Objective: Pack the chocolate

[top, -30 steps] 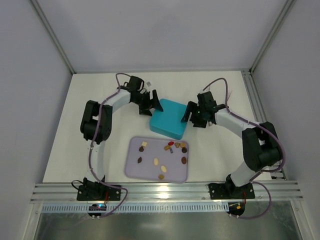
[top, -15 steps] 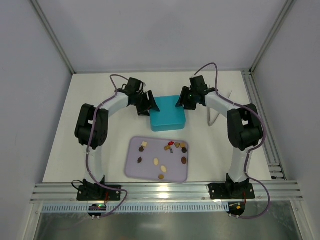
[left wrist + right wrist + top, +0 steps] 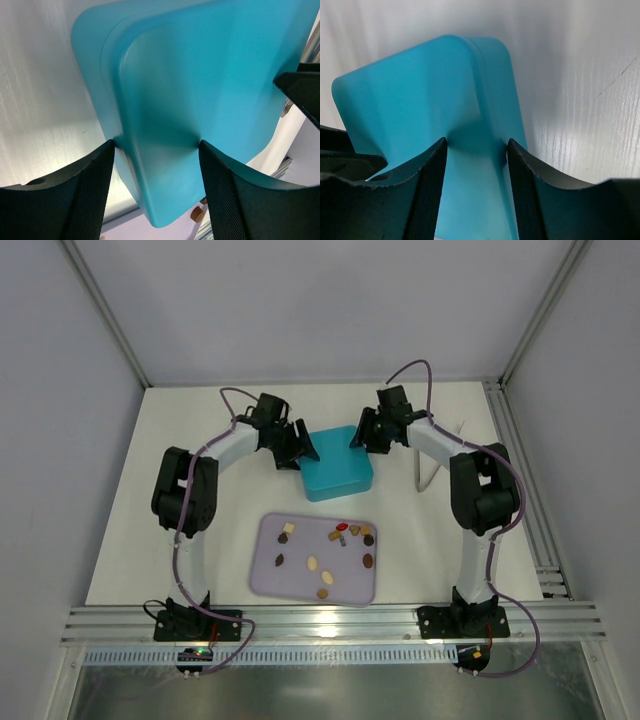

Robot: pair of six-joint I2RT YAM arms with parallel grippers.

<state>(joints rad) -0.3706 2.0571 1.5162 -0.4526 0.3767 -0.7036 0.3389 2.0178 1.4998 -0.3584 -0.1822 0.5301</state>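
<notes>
Shifted back, teal box [image 3: 338, 465] pinched by left gripper [image 3: 303, 451], right gripper [image 3: 362, 438]; chocolate [image 3: 313, 563] well apart.

The chocolate [image 3: 312, 563] is about a dozen small loose pieces: dark brown, tan, cream and one red, perhaps round or oval. They lie scattered flat, well apart from the left gripper [image 3: 300, 452] and the right gripper [image 3: 360, 438], nearer to the arm bases than both.
</notes>
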